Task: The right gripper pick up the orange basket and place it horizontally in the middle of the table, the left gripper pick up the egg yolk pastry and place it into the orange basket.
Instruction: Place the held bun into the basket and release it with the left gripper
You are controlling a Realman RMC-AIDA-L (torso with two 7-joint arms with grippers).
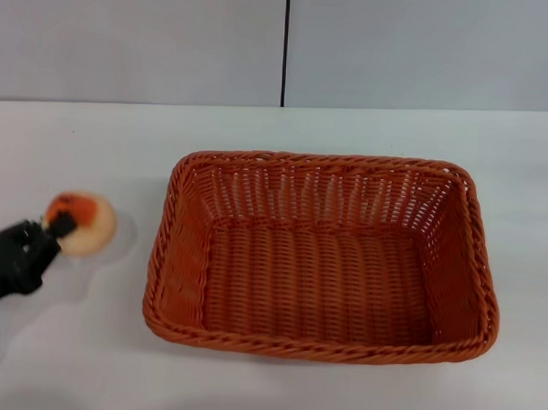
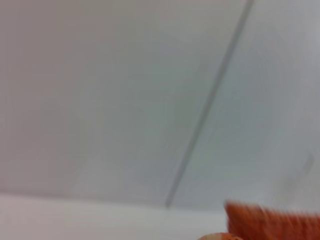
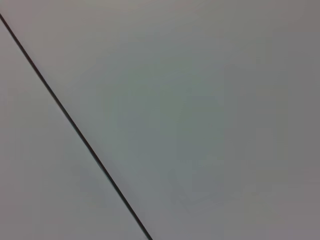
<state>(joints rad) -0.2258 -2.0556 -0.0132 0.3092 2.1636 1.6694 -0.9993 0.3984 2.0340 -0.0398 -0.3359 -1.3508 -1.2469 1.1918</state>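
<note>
The orange basket [image 1: 322, 253] lies flat on the white table [image 1: 96, 145], its long side running left to right, open side up and nothing inside. Left of it, my left gripper [image 1: 66, 223] reaches in from the left edge and is shut on the egg yolk pastry [image 1: 91, 224], a cream ball with an orange-red patch. One dark finger [image 1: 63, 221] crosses the pastry's near side; the other is hidden behind it. The left wrist view shows a blurred corner of the basket [image 2: 272, 222] and a sliver of the pastry [image 2: 220, 236]. The right gripper is out of view.
A light grey wall with a dark vertical seam [image 1: 285, 48] stands behind the table. The right wrist view shows only that wall and the seam [image 3: 75, 127]. White tabletop stretches between the pastry and the basket's left rim [image 1: 164, 246].
</note>
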